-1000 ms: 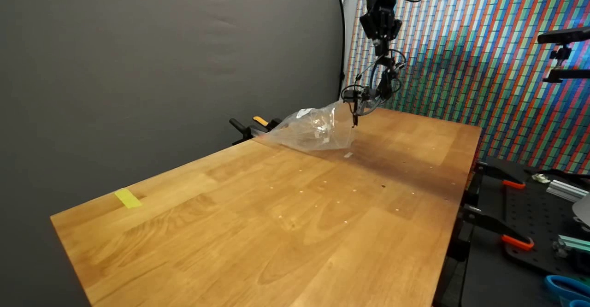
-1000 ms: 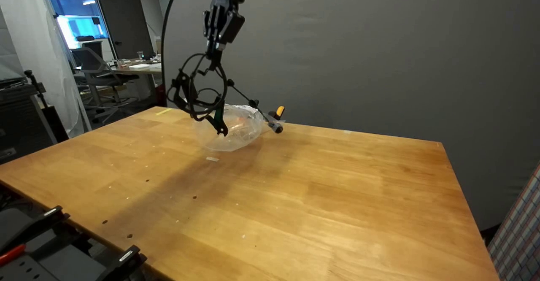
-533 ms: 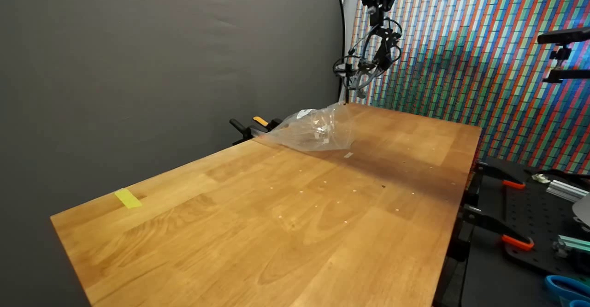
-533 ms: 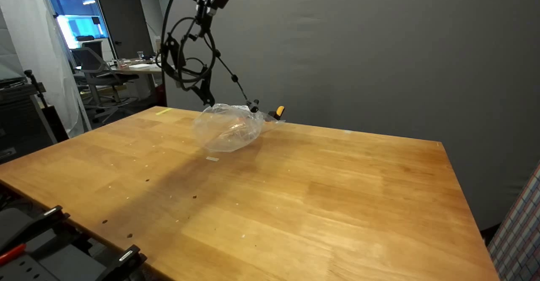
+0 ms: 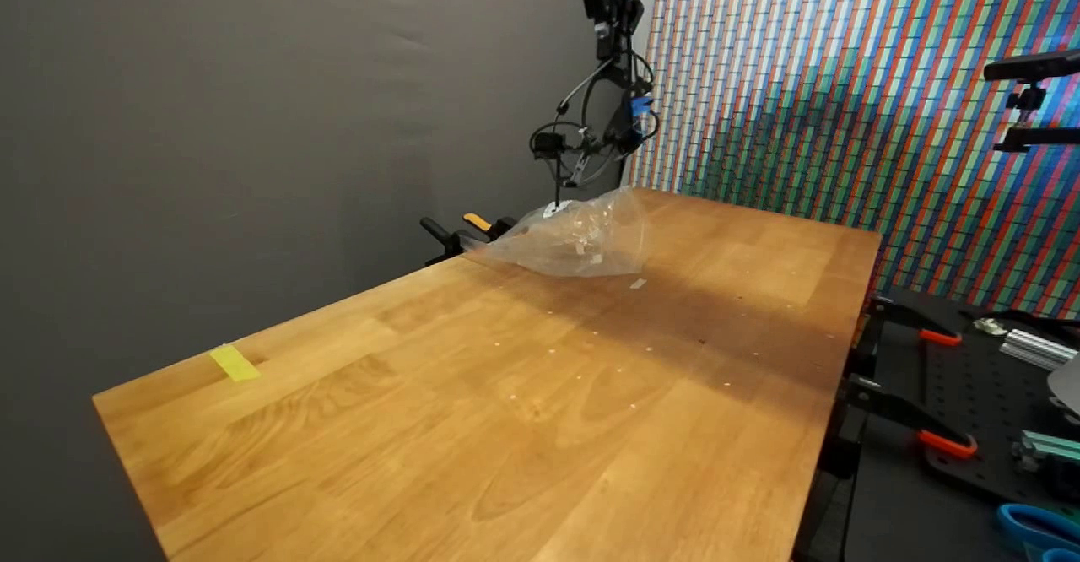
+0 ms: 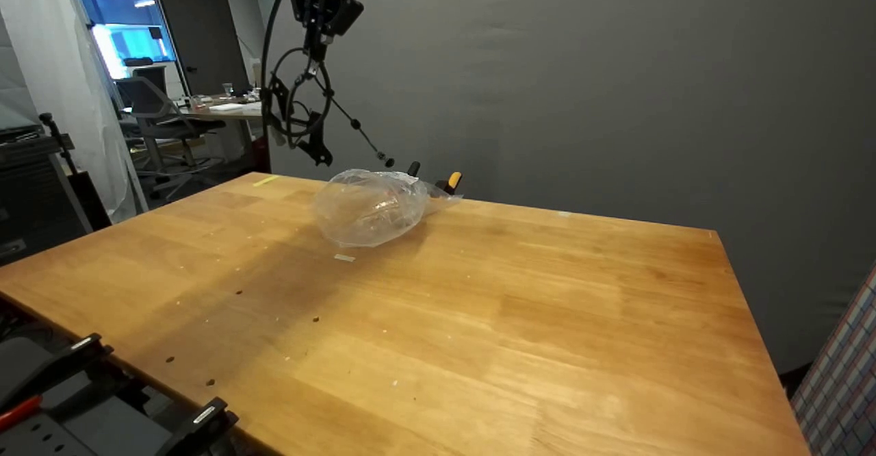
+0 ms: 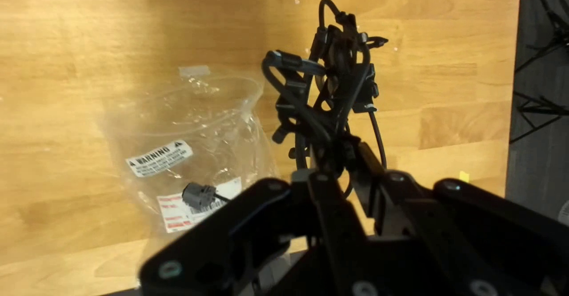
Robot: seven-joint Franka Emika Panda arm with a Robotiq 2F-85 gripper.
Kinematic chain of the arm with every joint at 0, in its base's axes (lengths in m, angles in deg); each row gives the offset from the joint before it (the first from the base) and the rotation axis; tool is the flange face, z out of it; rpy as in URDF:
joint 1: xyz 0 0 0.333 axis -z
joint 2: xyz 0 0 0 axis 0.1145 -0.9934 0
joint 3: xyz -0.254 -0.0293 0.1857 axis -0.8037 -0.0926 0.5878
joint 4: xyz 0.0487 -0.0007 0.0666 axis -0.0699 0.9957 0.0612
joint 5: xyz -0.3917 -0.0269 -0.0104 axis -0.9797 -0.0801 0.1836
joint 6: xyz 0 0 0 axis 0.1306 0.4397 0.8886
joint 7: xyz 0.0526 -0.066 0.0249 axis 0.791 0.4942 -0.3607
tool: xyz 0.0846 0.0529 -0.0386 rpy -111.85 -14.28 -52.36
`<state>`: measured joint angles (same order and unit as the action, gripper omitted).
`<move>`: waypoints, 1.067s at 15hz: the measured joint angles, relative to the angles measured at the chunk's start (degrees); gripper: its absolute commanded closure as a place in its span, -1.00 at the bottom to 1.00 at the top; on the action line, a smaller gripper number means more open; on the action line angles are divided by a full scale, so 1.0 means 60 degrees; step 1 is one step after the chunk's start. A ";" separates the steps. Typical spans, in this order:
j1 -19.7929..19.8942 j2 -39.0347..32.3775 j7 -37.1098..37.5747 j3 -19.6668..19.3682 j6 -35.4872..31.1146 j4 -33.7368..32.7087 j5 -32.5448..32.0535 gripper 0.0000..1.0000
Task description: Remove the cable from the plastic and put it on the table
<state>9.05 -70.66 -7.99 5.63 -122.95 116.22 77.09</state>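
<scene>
An office chair (image 6: 146,100) stands near a dark door (image 6: 211,38).

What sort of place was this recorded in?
Probably a lab or workshop area within an office: a perforated plate beside the table and, in the background, an office chair by a desk.

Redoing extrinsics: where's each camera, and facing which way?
In an exterior view: raised, facing down across the table to the grey backdrop; gripper up top.
In an exterior view: raised, facing down toward the multicoloured backdrop; gripper up top.
Wrist view: on the wrist, facing down past the gripper to cable and plastic bag.
In both exterior views: table, gripper, cable, plastic bag.
</scene>
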 measured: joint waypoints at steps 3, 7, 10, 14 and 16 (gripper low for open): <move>-0.0356 -0.0531 -0.0100 0.0385 -0.0716 -0.0196 0.0045 0.77; -0.0566 -0.0906 -0.0162 0.0715 -0.1240 -0.0235 0.0323 0.77; -0.0586 -0.0957 -0.0144 0.0747 -0.1281 -0.0169 0.0377 0.79; -0.0607 -0.0941 -0.0093 0.0748 -0.1518 0.0208 0.0381 0.81; -0.0669 -0.0903 -0.0053 0.0748 -0.1748 0.0538 0.0354 0.81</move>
<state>5.04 -76.08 -8.31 10.12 -133.44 119.45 79.21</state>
